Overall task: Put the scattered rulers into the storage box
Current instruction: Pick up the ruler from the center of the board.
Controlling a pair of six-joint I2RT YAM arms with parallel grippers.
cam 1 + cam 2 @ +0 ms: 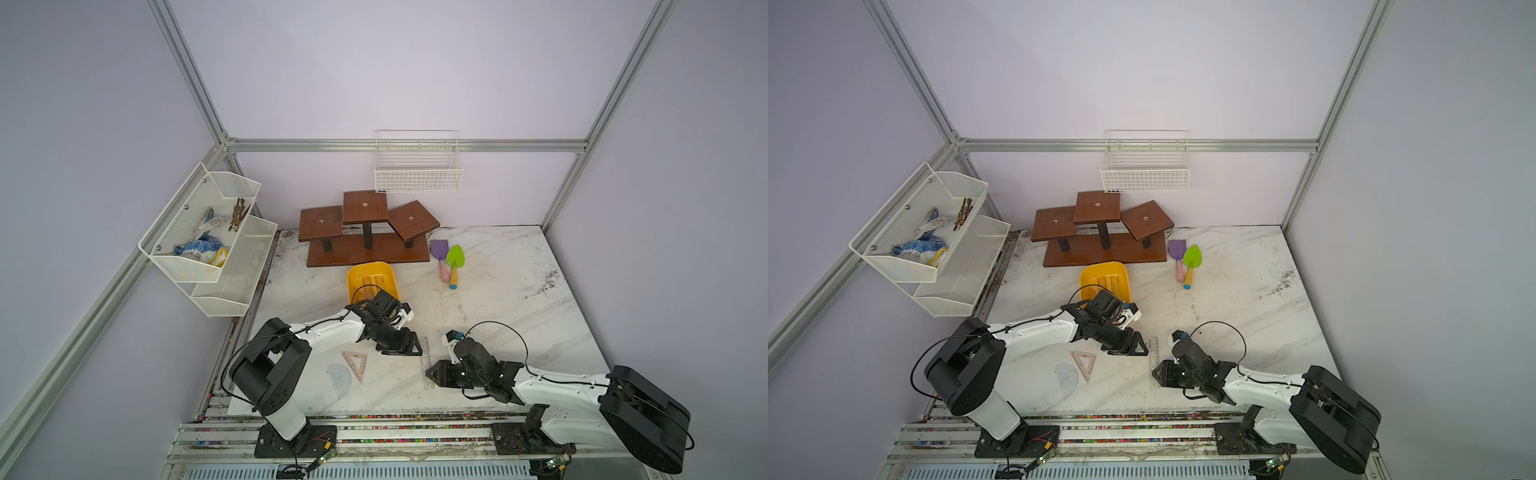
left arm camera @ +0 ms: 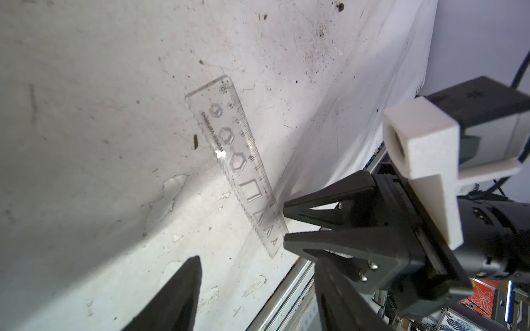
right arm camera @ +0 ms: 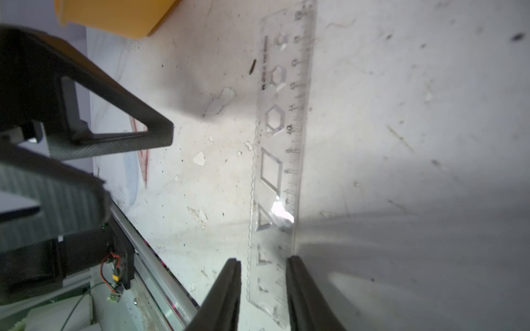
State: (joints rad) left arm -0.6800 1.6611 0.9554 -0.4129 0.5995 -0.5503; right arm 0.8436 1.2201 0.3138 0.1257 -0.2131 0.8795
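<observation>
Rulers at left: bluish protractor (image 1: 338,379) and pinkish set square (image 1: 355,364) lie flat on the table (image 1: 498,299), side by side.
Storage box (image 1: 1088,276): yellow, behind the left gripper, a pinkish ruler (image 1: 1109,284) inside.
Left gripper (image 1: 409,347): wide, empty, by the far end of the clear stencil ruler (image 1: 427,361).
Clear stencil ruler: flat; numeral 10 legible, printed line blurred.
Right gripper (image 3: 263,262): narrow, astride that ruler's near end, slim gap at one edge.

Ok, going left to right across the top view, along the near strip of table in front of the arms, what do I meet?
From the left: bluish protractor → pinkish set square → left gripper → clear ruler; the right gripper overlaps the ruler, so it is left unplaced.
</observation>
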